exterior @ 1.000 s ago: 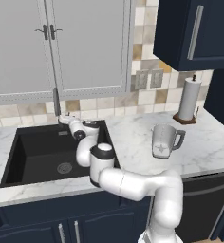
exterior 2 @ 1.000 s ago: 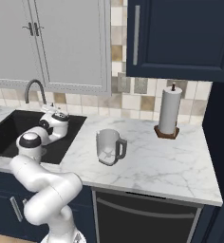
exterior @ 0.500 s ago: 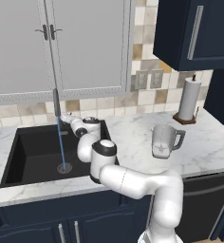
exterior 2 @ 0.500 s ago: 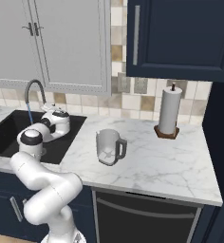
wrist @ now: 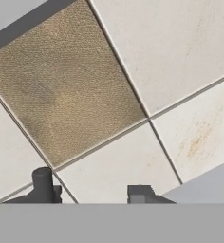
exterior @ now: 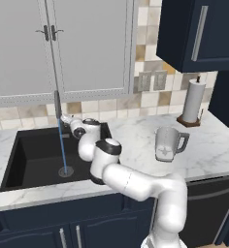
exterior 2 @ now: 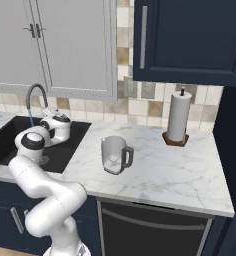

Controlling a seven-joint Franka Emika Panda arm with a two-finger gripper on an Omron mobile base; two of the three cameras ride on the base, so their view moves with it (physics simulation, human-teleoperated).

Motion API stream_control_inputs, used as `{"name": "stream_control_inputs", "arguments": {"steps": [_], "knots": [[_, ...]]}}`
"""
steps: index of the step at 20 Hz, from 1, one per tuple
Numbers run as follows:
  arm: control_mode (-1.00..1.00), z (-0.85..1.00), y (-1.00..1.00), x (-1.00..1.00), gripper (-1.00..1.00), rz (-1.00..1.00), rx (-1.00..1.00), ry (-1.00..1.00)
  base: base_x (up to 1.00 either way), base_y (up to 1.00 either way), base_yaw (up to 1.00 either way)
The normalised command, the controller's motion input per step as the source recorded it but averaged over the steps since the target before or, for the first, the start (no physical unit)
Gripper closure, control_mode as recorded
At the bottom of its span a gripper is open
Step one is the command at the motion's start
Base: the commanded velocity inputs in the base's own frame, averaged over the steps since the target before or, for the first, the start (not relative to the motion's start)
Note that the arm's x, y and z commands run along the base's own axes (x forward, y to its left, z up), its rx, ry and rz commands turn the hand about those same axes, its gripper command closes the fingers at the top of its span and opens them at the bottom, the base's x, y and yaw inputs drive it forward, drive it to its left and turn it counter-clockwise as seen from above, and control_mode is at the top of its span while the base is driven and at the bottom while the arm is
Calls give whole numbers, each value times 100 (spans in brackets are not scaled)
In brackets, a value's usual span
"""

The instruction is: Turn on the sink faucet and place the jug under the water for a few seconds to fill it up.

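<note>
Left base view | jug (exterior: 169, 144): pale translucent, upright on counter | water (exterior: 62, 145) running | gripper (exterior: 64, 118): fingers apart

Home kitchen: marble counter (exterior: 136, 140), black sink (exterior: 31, 157), tiled backsplash (exterior 2: 140, 107), cabinets (exterior 2: 190, 40).

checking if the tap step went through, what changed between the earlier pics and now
The water came on: no stream a second ago, now a blue line falls from the sink faucet to the drain in the sink. The end effector stays near the faucet base. The jug and paper towel roll have not moved.
</note>
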Motion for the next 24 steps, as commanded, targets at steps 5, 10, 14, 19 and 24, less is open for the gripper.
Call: {"name": "stream_control_inputs", "arguments": {"steps": [5, 10, 14, 19, 24], "knots": [[-100, -6, -28, -1, -100, 0, 2, 2, 0, 0, 0], [-100, 0, -82, -10, -100, 0, 9, 0, 0, 0, 0], [-100, 29, -76, -20, -100, 0, 7, -1, 0, 0, 0], [-100, 59, -63, -12, -100, 0, 3, -5, 0, 0, 0], [-100, 68, -75, -13, -100, 1, 3, -12, 0, 0, 0]]}}
